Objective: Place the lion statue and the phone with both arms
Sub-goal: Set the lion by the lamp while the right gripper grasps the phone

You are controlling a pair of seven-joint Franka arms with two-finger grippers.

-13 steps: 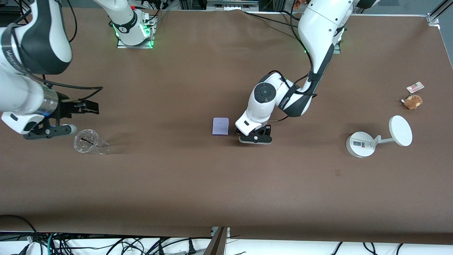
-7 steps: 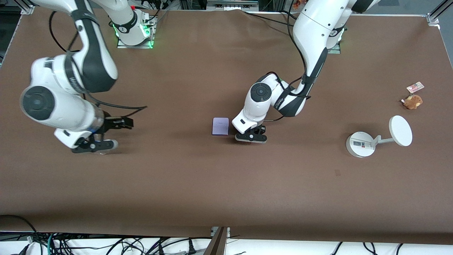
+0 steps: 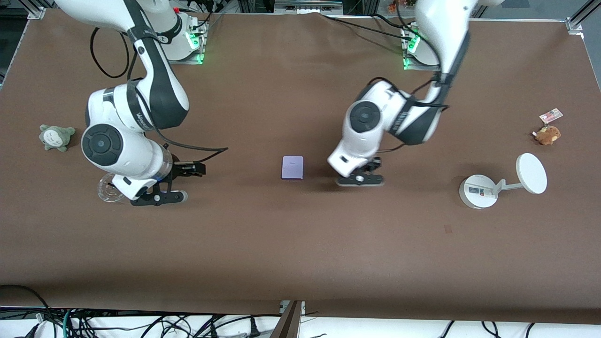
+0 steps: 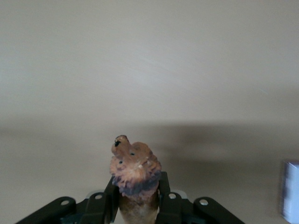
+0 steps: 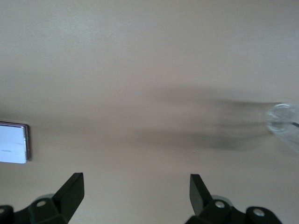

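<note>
The phone, a pale lavender slab, lies flat on the brown table near its middle. My left gripper is low over the table beside the phone, toward the left arm's end. The left wrist view shows it shut on the lion statue, whose brown maned head sticks out past the fingertips. The phone's edge shows there. The lion is hidden in the front view. My right gripper is open and empty, high over the table between the phone and a clear cup.
A clear cup stands close beside the right gripper, also in the right wrist view. A grey-green plush sits at the right arm's end. A white stand with a disc, a tan-orange plush and a card are at the left arm's end.
The right arm has swung from the table's end past the cup toward the middle, uncovering the grey-green plush. The left gripper has shifted away from the phone toward the left arm's end.
</note>
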